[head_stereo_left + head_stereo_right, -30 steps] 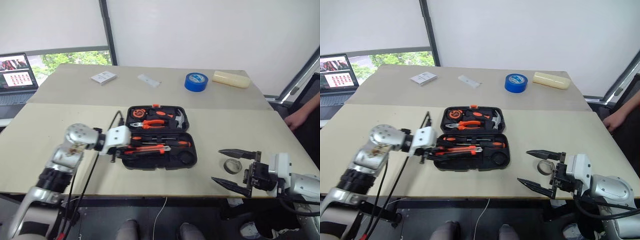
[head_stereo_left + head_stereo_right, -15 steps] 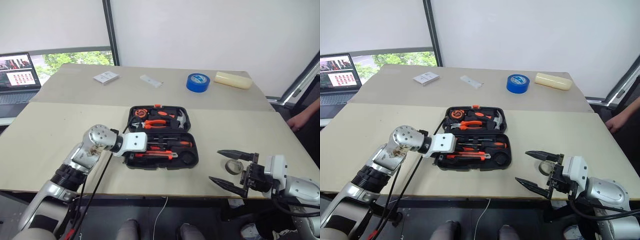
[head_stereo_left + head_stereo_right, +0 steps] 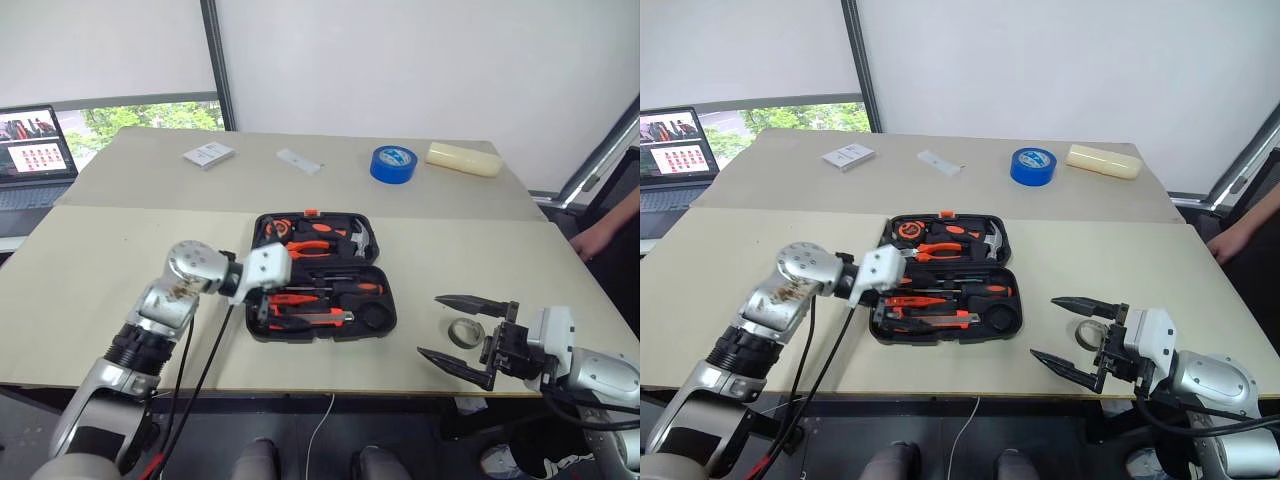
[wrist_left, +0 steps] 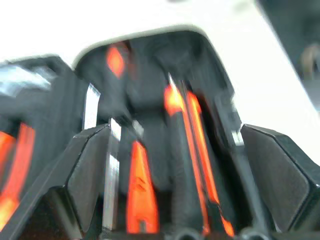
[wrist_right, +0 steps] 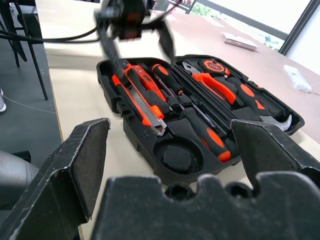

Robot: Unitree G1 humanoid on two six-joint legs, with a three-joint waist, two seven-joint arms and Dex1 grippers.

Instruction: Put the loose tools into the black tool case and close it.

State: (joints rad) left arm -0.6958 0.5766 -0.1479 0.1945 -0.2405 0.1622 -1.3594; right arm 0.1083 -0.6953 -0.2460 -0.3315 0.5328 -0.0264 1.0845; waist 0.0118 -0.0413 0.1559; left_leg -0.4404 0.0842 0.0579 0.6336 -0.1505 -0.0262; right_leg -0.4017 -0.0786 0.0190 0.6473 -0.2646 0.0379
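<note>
The left gripper [image 3: 262,303] is held over the left end of the case [image 3: 322,271], its fingers apart and nothing between them, as the left wrist view shows the recesses through the open gap. The case lies open in the middle of the table [image 3: 90,260], lid half away from the robot, tray half nearer. In the tray are seen the knife [image 5: 144,101] along the near edge and the screwdrivers [image 5: 197,121] beside it; the pliers [image 3: 314,244] and hammer [image 3: 361,236] are seated in the lid half. A round recess [image 5: 176,156] at the tray's right end is empty.

The grey roll [image 3: 465,331] lies on the table well right of the case, below the spread fingers of the right gripper [image 3: 460,330], not clamped.

The step in hand is judged to be the left gripper's work on the tools in the case. The roll is best taken by closing the right fingers squarely across its rim, lifted clear, and lowered flat into the round recess, then pressed until flush. Tools standing proud should be seated first, or the lid may not latch. The left gripper should be drawn clear of the hinge line before the lid is swung over.
</note>
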